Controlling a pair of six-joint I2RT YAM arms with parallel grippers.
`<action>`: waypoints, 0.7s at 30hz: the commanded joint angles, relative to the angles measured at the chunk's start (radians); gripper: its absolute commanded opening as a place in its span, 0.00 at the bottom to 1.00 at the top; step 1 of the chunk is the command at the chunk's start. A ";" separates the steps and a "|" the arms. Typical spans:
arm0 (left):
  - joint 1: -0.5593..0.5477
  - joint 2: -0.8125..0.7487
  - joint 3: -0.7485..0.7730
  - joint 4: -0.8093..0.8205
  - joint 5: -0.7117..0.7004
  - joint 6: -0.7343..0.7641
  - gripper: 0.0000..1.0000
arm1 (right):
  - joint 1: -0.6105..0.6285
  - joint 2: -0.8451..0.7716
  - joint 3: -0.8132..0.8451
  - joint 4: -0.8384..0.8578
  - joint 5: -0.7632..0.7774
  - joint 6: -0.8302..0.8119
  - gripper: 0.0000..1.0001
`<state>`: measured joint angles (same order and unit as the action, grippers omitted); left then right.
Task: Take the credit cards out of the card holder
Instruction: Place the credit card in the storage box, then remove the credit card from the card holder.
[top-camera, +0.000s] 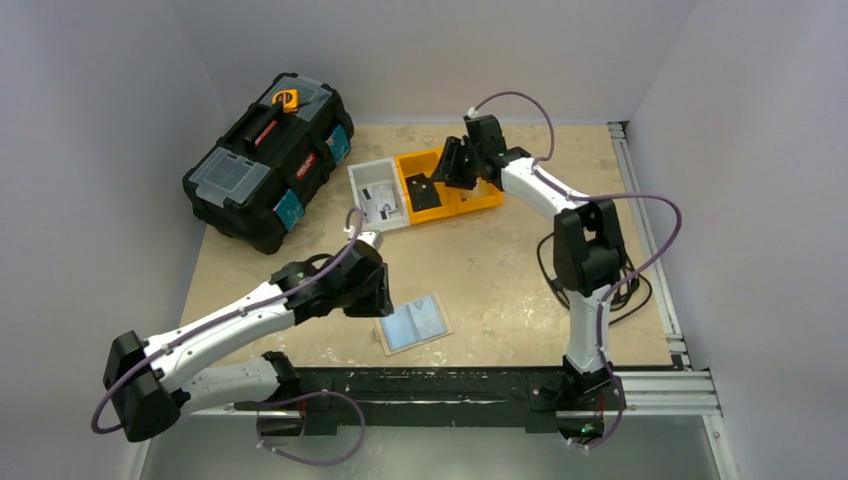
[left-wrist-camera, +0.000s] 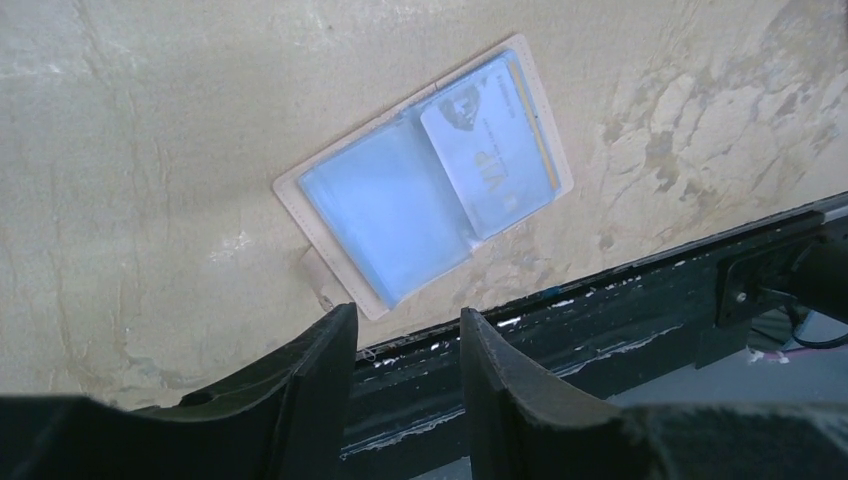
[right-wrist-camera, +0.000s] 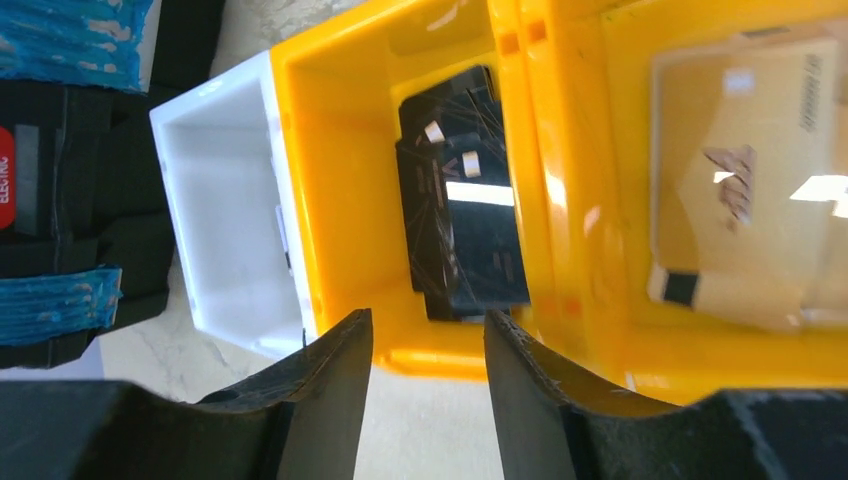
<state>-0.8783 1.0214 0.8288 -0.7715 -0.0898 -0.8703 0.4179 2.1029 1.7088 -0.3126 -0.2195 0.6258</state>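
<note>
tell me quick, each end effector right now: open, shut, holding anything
Left end effector: open, empty, next to the card holder.
Right end effector: open, empty, by the yellow bin.

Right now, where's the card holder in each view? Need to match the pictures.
Top external: the card holder lies open at lower centre, just beyond the black rail at the table's near edge.
Left wrist: upper centre, above the same rail.
Right wrist: not in view.
Shared landmark: the black rail.
</note>
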 joint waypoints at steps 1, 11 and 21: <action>-0.052 0.109 0.071 0.076 -0.005 0.034 0.42 | 0.001 -0.233 -0.099 -0.065 0.112 -0.016 0.47; -0.197 0.470 0.254 0.114 -0.079 0.072 0.44 | -0.018 -0.778 -0.685 -0.015 0.206 0.045 0.51; -0.223 0.643 0.288 0.163 -0.079 0.074 0.47 | -0.013 -1.037 -1.017 0.000 0.138 0.074 0.51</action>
<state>-1.0927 1.6386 1.0794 -0.6476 -0.1440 -0.8143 0.4026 1.1027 0.7609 -0.3408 -0.0528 0.6758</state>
